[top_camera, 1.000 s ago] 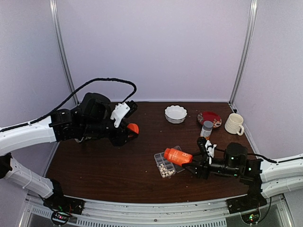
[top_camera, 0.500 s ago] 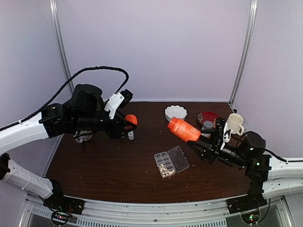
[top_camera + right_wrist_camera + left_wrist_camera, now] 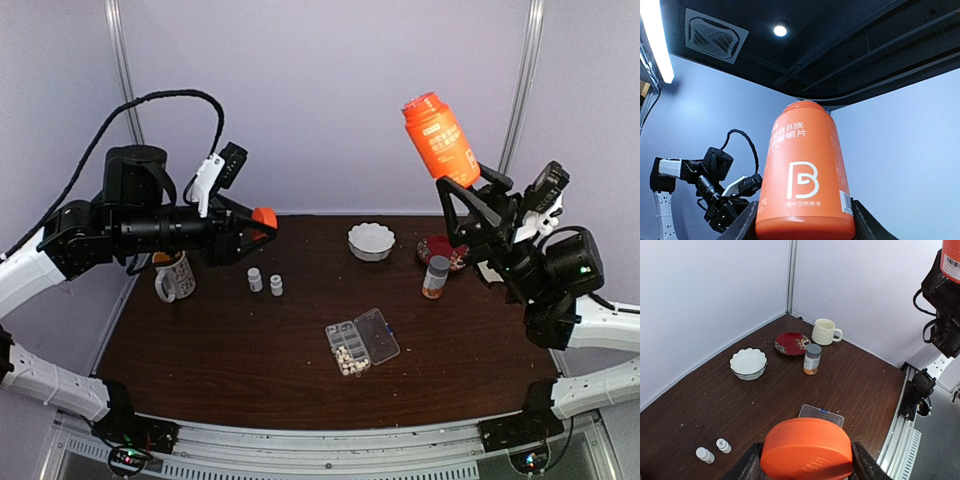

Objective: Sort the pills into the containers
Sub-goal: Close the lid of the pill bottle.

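Note:
The clear organizer box (image 3: 346, 350) lies open on the dark table, its lid (image 3: 378, 335) flat to the right. Cream-white pills (image 3: 349, 358) fill some of its containers. My left gripper (image 3: 258, 222) hovers high over the table's left side, shut on an orange cap (image 3: 264, 216). In the left wrist view the cap (image 3: 807, 447) fills the space between the fingers, and the box lid (image 3: 822, 413) shows just beyond it. My right gripper (image 3: 462, 185) is raised high at the right, shut on the base of an upright orange bottle (image 3: 440, 140). The bottle (image 3: 805, 175) stands in the middle of the right wrist view.
Two tiny white bottles (image 3: 254, 279) and a patterned mug (image 3: 175, 277) stand at the left. At the back are a white scalloped bowl (image 3: 371, 241), a red plate (image 3: 443, 250) and a grey-capped amber bottle (image 3: 436, 276). A cream mug (image 3: 824, 331) stands in the far right corner.
The right arm swung the orange bottle from beside the box up high and turned it upright. The left arm rose and drew back left with the cap, uncovering the mug and white bottles.

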Robot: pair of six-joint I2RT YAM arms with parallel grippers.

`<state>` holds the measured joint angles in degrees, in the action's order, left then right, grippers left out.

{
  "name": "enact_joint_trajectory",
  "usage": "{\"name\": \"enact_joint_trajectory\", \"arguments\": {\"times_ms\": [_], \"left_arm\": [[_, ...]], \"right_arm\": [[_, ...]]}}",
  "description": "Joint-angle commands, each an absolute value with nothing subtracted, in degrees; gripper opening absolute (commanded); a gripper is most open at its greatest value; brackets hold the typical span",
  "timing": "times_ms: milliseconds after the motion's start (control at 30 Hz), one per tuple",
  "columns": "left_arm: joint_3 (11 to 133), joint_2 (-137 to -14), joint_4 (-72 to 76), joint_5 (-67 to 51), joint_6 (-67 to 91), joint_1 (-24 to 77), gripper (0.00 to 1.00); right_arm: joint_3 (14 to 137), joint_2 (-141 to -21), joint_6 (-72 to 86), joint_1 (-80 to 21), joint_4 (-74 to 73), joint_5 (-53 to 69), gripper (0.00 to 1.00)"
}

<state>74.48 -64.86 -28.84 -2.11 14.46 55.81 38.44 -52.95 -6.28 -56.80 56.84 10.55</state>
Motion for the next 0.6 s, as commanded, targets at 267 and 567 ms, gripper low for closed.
{"name": "enact_joint_trajectory", "arguments": {"times_ms": [267,567], "left_arm": [[75.88,-61.95,-26.33,-6.31,18.71,55.58,0.0],[79.16,-62.67,-24.09,-22.72,26.75,50.95,0.0]], "right_arm": [[42.75,-59.29,-4.77,-56.38,67.44,18.37,0.0],[43.8,-60.38,-6.25,-56.43,51.95,28.67,0.0]]}}
